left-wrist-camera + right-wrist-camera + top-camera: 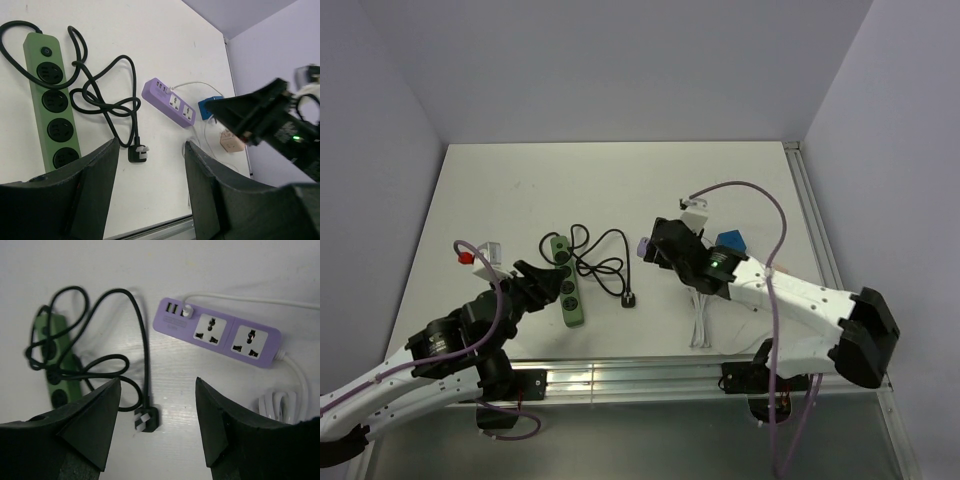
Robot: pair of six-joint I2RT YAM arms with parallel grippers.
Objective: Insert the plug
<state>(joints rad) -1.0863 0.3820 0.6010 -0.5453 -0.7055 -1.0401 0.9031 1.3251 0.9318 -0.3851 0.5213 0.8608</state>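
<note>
The plug [730,241], a small bright blue box, sits on the table at the right, just behind my right arm; in the left wrist view the plug [209,106] is partly hidden by that arm. My right gripper [656,246] hovers open over the table near a purple power strip [217,332], with nothing between its fingers. Seen from its wrist, the right gripper [158,385] is above the black plug [147,421] of the green strip's cord. My left gripper [534,276] stands open and empty beside the green power strip [566,281]. The left gripper [151,145] holds nothing.
The green strip's black cord [603,262] lies in loops between the two strips. A white coiled cable [700,325] lies near the front edge. A pink adapter [231,142] sits near the blue one. A metal rail [620,378] runs along the table's near edge.
</note>
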